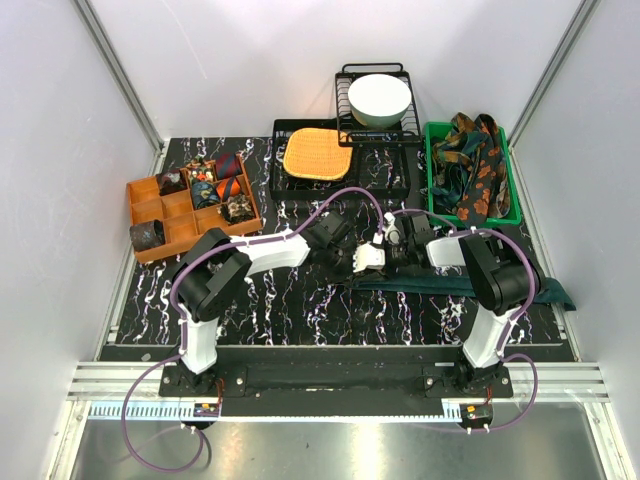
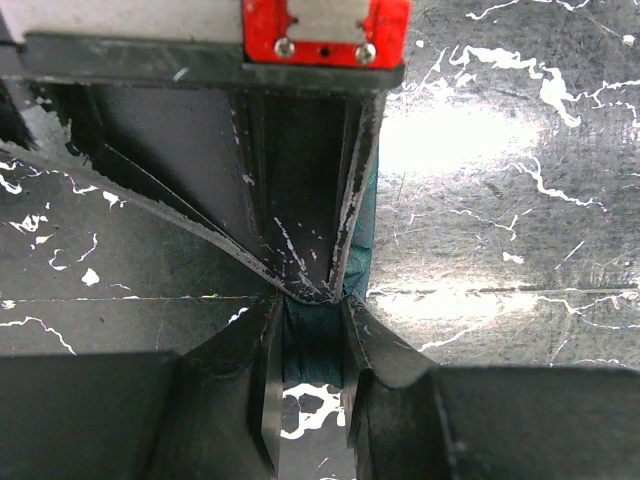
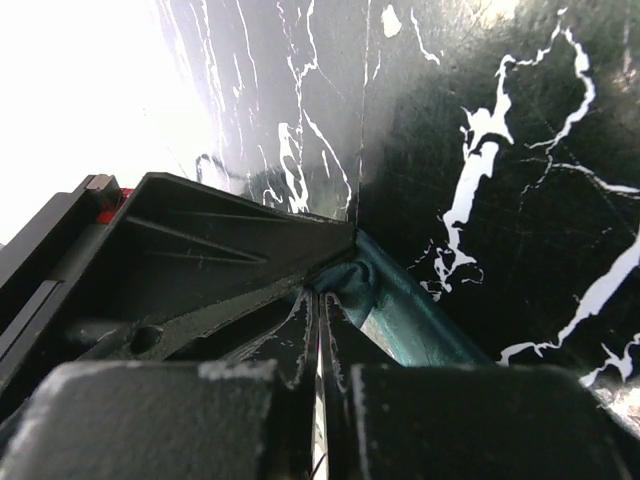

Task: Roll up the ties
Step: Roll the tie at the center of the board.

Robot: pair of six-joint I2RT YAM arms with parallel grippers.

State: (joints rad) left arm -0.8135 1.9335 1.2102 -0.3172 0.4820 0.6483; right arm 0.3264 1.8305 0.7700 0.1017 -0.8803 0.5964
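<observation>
- Where the two arms meet at the ctr of the table (image 1: pixel 300 305), L gripper (image 1: pixel 366 258) and R gripper (image 1: pixel 394 250) sit tip to tip, close enough that I can't tell if they touch.
- L gripper, wrist view: fingers (image 2: pixel 262 380) pinch a fold of the teal tie (image 2: pixel 308 365), and the fabric fills the narrow gap btwn them.
- R gripper, wrist view: jaws pressed together, w/ only a hairline slit btwn the fingers (image 3: pixel 285 345).
- The tie is bunched right at the R tips. Can't tell whether any fabric is caught there.
- Rest of the teal tie lies flat on the table's near half, running from ctr out to the right edge, partly under the R arm.
- Orange organiser (image 1: pixel 160 208) sits at the left edge. Rolled ties (image 1: pixel 205 185) fill its far compartments, w/ one dark roll in the near-left compartment.
- Green bin (image 1: pixel 430 170) sits at the far right corner, holding a heap of unrolled patterned ties (image 1: pixel 478 165).
- Wire tray (image 1: pixel 285 185) sits at the far edge, mid-table, w/ the orange mat (image 1: pixel 317 153) in it.
- Wire rack (image 1: pixel 345 75) stands just behind the tray, w/ a white bowl (image 1: pixel 379 98) in it.
</observation>
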